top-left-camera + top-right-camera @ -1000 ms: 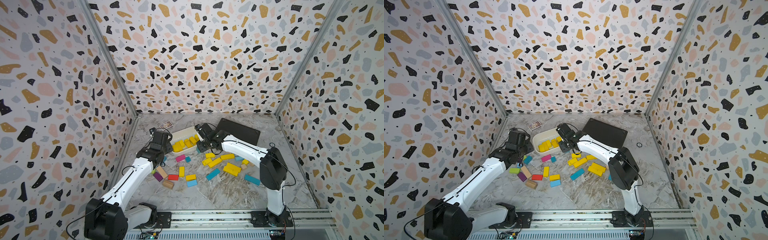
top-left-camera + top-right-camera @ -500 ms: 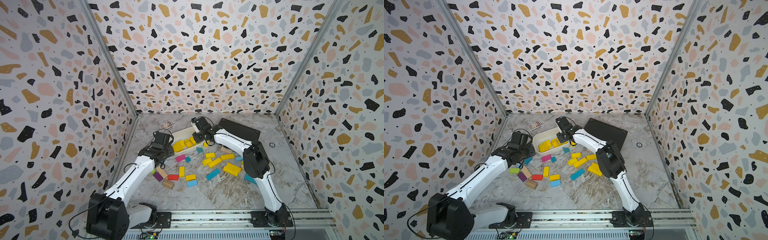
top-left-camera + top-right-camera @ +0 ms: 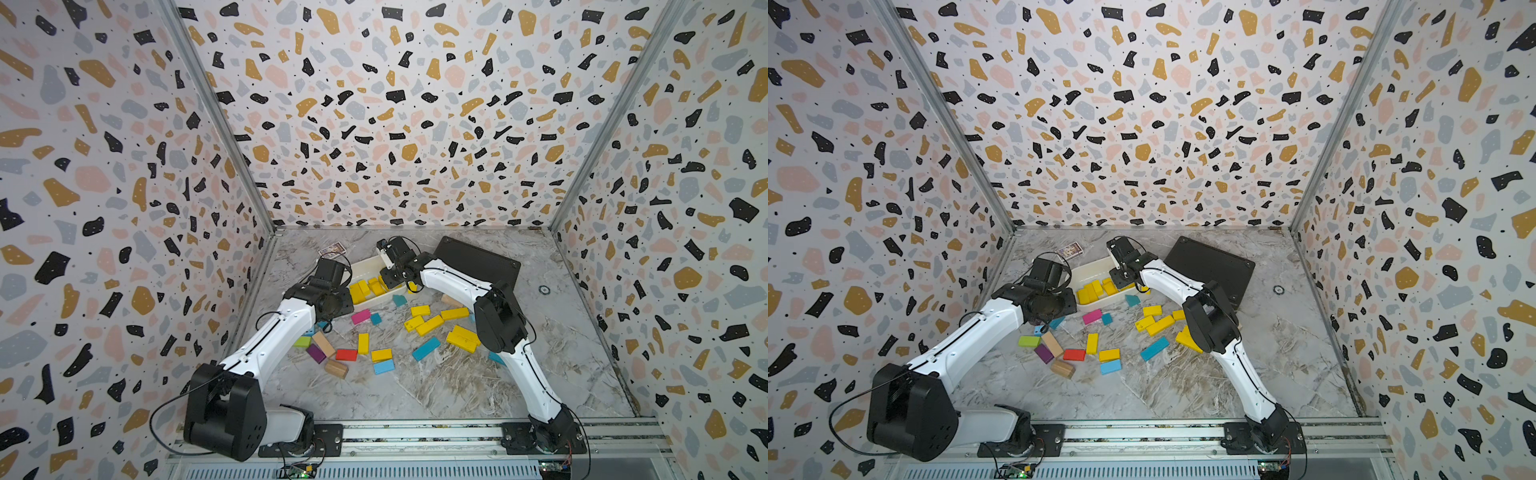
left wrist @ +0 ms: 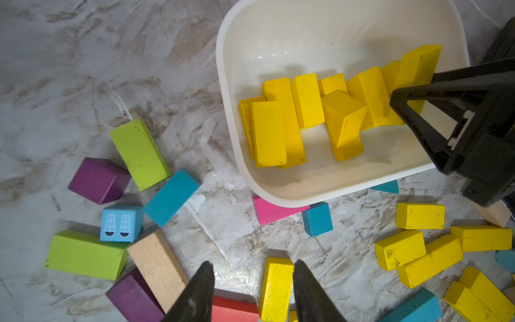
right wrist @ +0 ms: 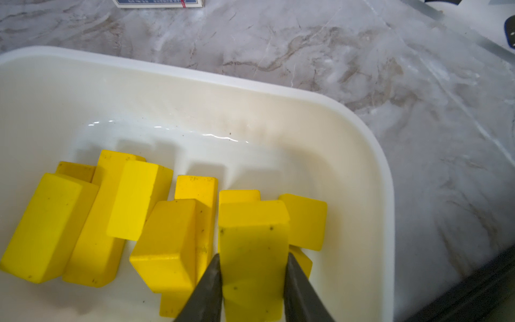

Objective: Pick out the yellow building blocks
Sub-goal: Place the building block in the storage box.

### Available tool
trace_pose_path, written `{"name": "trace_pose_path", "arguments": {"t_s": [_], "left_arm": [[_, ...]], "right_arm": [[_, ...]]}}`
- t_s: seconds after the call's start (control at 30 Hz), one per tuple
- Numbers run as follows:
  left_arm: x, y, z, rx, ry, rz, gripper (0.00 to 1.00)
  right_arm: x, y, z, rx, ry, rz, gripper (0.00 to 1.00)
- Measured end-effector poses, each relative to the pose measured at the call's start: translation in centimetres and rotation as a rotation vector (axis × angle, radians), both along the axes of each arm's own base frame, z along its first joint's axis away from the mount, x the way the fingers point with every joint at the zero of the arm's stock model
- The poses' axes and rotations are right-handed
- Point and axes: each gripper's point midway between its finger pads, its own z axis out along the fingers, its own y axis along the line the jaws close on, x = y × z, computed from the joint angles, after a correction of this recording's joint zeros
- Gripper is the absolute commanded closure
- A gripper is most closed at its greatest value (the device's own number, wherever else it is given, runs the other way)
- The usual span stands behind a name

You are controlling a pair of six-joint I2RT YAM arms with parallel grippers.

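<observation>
Several yellow building blocks (image 4: 278, 131) lie piled in a white tray (image 4: 223, 83); in both top views they sit at its near end (image 3: 365, 289) (image 3: 1094, 291). My right gripper (image 5: 253, 256) hangs over that pile, shut on one yellow block (image 5: 252, 220), with both fingers pressed to its sides. More yellow blocks (image 3: 430, 324) lie loose on the marble table in front of the tray. My left gripper (image 4: 253, 263) hovers open above the table beside the tray. A yellow bar (image 4: 276, 287) lies flat on the table beneath its spread fingers, untouched.
Pink (image 3: 360, 316), teal (image 3: 426, 348), red (image 3: 346, 354), purple (image 3: 316, 353), green (image 3: 302, 342) and tan wooden (image 3: 336, 368) blocks are scattered among the yellow ones. A black board (image 3: 478, 259) lies behind the right arm. A small card box (image 3: 332, 249) rests near the back wall.
The right gripper has carried its yellow block from the tray's right end to a spot over the pile inside the tray. The left arm has shifted only slightly.
</observation>
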Motion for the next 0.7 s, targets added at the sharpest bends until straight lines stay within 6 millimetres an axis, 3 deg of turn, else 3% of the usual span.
{"name": "trace_pose_path", "arguments": {"t_s": [0.2,0.37,0.6,0.7], "left_arm": [[-0.4,-0.7,-0.7,0.001,0.035,-0.033,0.53],[-0.8,-2.1,-0.8,0.004,0.057,-0.094,0.53],[-2.4,-4.1,-1.9,0.026,0.118,-0.194,0.50],[-2.8,-4.6,-2.7,0.035,0.152,-0.222,0.48]], "right_arm": [[0.6,0.3,2.2,0.020,-0.034,-0.007,0.50],[-0.4,-0.9,4.9,0.021,-0.050,-0.016,0.50],[-6.4,-8.4,11.7,0.035,-0.136,-0.070,0.50],[-8.7,-11.5,13.3,0.046,-0.168,-0.114,0.50]]}}
